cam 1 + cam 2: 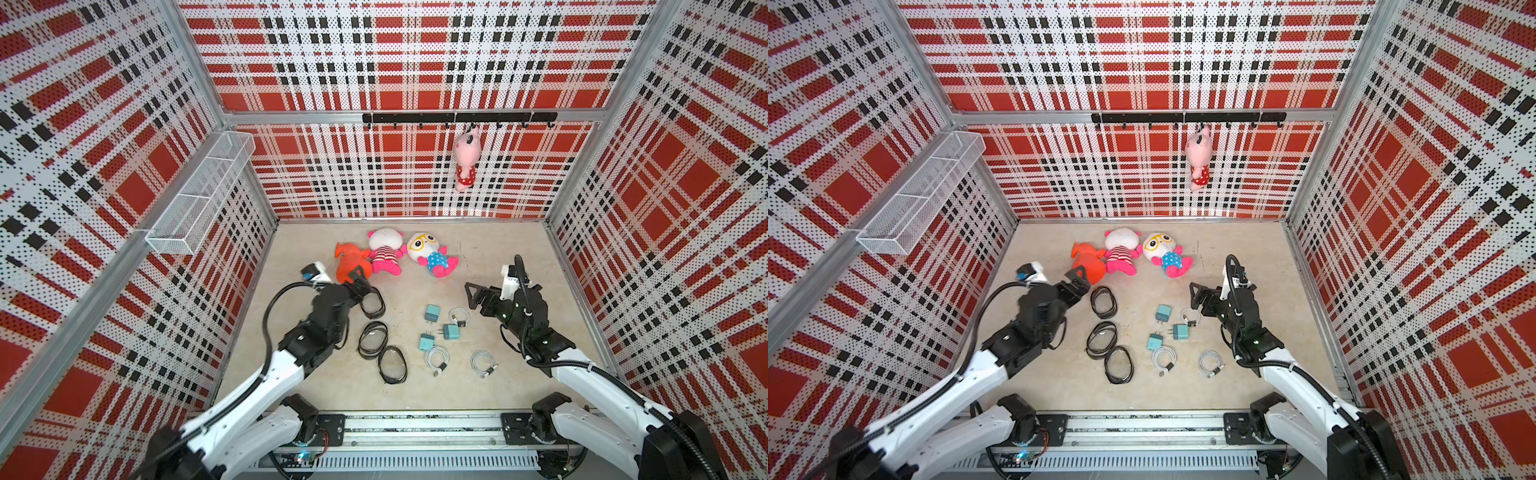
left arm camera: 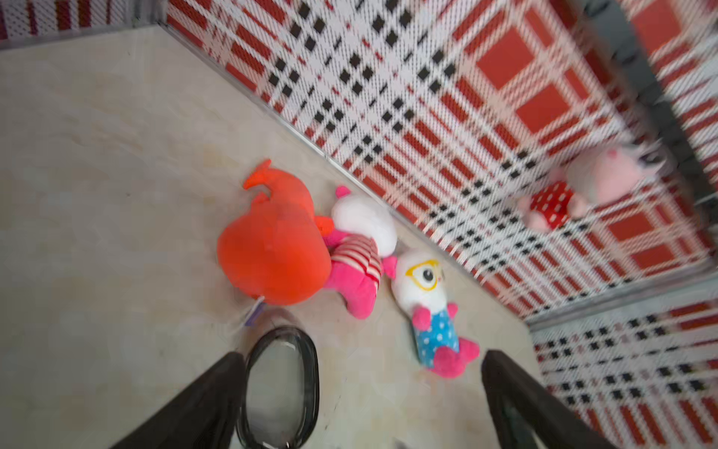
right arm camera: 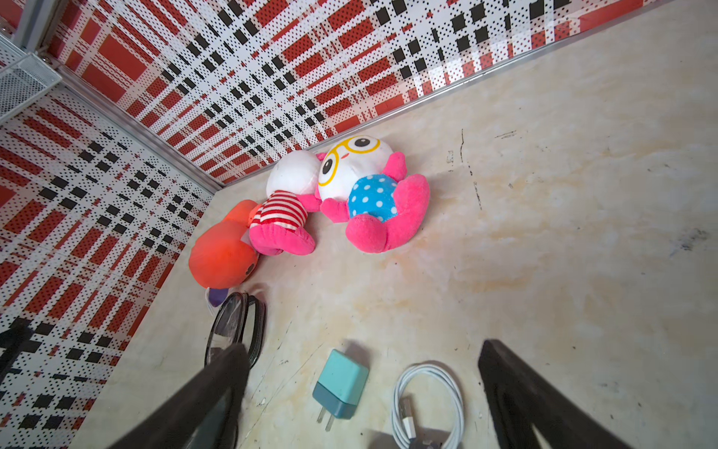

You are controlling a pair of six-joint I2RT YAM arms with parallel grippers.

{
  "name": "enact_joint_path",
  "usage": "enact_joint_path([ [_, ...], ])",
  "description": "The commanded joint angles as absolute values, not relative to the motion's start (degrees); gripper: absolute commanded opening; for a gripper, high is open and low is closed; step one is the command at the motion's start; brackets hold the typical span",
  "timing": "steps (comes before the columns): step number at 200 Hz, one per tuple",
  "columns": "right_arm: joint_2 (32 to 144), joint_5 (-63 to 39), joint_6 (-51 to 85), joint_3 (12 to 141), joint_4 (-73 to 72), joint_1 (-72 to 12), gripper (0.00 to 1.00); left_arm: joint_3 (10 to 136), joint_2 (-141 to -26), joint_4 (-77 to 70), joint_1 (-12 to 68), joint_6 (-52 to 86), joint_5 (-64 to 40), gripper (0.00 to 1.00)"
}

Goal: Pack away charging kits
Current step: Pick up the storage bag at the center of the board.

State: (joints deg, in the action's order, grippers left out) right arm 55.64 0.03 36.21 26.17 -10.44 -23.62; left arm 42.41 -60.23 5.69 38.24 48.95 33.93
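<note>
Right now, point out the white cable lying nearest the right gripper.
The coiled cable beside the farthest teal adapter, right by the open right gripper. The other two cables lie back toward the mounting rail.

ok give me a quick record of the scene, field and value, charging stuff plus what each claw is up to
left claw: open, empty, by the farthest of the black oval cases
right claw: open, empty, near the farthest adapter and cable
teal adapters: three, loose on the table
white cables: three, coiled and tied, beside the adapters
plush toys: three lying near the back wall
hanging plush: on the hook rail
packed so far: nothing
</note>
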Motion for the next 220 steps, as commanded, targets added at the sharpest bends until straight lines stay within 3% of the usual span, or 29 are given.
enact_joint_path([
  [1, 56.1, 1.0, 37.2, 26.9, -8.5, -24.1, 0.96, 53.2, -73.4, 15.5, 44.0, 49.0, 47.2, 0.95],
  [38, 58.1, 1.6, 37.3, 26.4, -7.6, -24.3, 0.94, 67.0, -92.9, 21.4, 43.7, 48.7, 46.9, 0.87],
  [100, 59.1, 2.6, 36.4, 25.2, -7.9, -24.3, 0.94, 76.3, -109.9, 27.6, 36.2, 50.9, 37.6, 0.69],
  [220, 64.4, 1.3, 37.4, 24.7, -10.6, -24.4, 0.92, 76.8, -114.4, 34.4, 38.9, 53.1, 42.5, 0.70],
])
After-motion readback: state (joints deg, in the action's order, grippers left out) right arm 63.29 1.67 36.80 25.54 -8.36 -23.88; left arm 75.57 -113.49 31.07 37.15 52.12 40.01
